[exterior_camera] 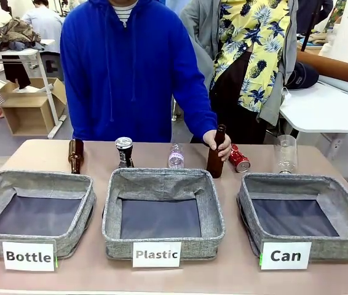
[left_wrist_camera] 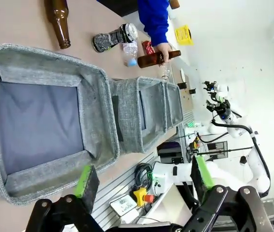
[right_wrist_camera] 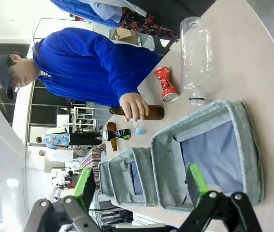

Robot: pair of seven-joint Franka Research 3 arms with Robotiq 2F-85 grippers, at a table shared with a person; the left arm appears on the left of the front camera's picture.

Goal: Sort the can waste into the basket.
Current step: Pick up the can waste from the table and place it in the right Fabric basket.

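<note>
Can basket [exterior_camera: 335,247]: empty. Dark can [exterior_camera: 124,152], crushed red can [exterior_camera: 238,158]: both on table [exterior_camera: 35,153], far side, unsorted. Left gripper [left_wrist_camera: 144,175], right gripper [right_wrist_camera: 140,180]: fingers spread, nothing held. Task unstarted.

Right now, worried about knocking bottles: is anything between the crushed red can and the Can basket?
Nothing visible. The red can lies behind the far rim of the Can basket. A brown bottle in the person's hand stands close at one side, a clear bottle at the other.

In the front view, the dark can [exterior_camera: 124,149] had its base hidden behind the Plastic basket [exterior_camera: 162,176]; the Can basket [exterior_camera: 297,180] was cut off at 3 o'clock.
</note>
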